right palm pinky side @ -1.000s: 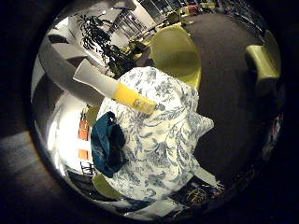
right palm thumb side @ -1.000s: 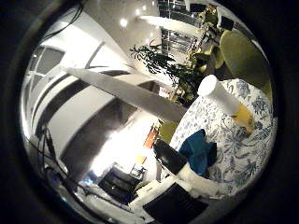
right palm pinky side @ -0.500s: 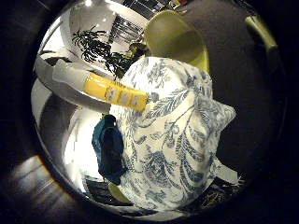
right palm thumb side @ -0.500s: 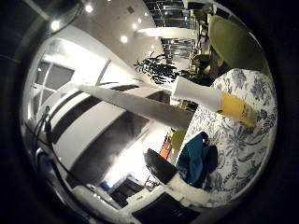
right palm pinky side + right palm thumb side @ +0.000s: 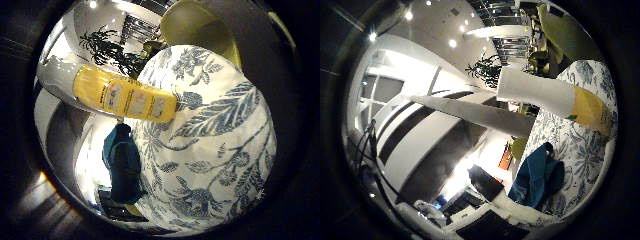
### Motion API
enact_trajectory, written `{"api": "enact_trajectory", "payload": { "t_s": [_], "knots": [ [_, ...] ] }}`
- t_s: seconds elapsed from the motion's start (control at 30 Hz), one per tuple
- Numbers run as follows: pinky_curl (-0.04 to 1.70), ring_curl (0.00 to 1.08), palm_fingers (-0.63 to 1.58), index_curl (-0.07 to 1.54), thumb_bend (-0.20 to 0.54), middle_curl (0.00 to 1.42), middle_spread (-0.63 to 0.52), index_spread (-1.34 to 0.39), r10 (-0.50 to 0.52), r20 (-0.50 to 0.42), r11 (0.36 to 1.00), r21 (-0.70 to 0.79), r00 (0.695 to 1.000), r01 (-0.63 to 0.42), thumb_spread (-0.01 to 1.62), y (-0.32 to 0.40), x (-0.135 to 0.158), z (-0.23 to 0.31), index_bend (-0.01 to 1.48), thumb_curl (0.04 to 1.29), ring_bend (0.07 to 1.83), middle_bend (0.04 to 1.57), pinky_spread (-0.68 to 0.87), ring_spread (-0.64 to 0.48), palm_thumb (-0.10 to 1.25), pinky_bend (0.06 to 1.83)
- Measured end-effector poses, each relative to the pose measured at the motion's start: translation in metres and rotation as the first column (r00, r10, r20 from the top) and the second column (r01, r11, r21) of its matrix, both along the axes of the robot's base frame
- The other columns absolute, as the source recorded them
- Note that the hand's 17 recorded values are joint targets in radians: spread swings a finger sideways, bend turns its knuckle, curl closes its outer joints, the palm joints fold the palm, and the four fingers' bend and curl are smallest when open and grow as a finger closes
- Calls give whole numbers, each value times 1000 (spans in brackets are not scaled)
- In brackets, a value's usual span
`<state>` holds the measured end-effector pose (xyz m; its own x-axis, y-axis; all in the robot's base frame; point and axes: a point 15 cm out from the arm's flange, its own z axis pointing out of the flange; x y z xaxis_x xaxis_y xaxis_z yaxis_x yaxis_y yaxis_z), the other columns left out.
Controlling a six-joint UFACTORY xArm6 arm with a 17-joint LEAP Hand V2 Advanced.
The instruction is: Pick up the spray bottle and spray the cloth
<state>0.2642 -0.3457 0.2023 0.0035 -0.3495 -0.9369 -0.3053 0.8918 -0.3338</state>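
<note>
You can't tell the hand's state. The spray bottle (image 5: pixel 125 97) stands on the floral-covered surface (image 5: pixel 220 150), the teal cloth (image 5: pixel 122 162) beside it; a careless approach could topple it.

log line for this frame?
phase: approach | spray bottle: on floral tablecloth, close to palm | cloth: beside bottle | hand: unseen

Spray bottle (image 5: pixel 125 97) closer to the palm.

No legible text; label panels on the spray bottle (image 5: pixel 125 100) unreadable.
</note>
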Motion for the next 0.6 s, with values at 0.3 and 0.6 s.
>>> {"api": "enact_trajectory", "payload": {
  "t_s": [0.3, 0.6],
  "knots": [
    [288, 257, 17, 255, -27, 330, 231, -122, 36, 19, 999, 1, 999, -36, 984, 8, 33, 3, 149, 305, 391, 213, 368, 237, 517, 458],
    [295, 259, 37, 255, -27, 334, 232, -116, 60, 20, 998, 9, 998, -60, 987, 12, 66, -1, 148, 311, 389, 228, 373, 237, 524, 434]
  ]
}}
